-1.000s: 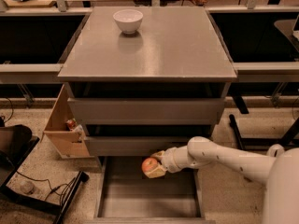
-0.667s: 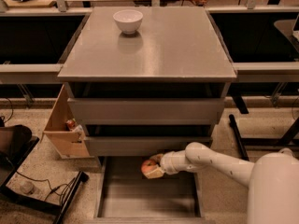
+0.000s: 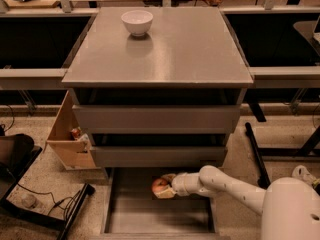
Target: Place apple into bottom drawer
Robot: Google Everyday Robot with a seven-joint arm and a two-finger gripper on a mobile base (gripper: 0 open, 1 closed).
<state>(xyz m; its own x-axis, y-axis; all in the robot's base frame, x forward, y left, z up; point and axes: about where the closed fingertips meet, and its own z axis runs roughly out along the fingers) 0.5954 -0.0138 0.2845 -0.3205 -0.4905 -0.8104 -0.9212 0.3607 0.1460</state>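
The gripper hangs low before a grey cabinet, whose flat top lies well above it. Left of the gripper, a wooden box sits beside the cabinet over speckled floor. To its right, a dark bar crosses the floor.

The pale gripper above the grey bottom drawer gripped a red apple. The bowl was white, the cabinet grey.

White bowl on cabinet top, wooden box beside
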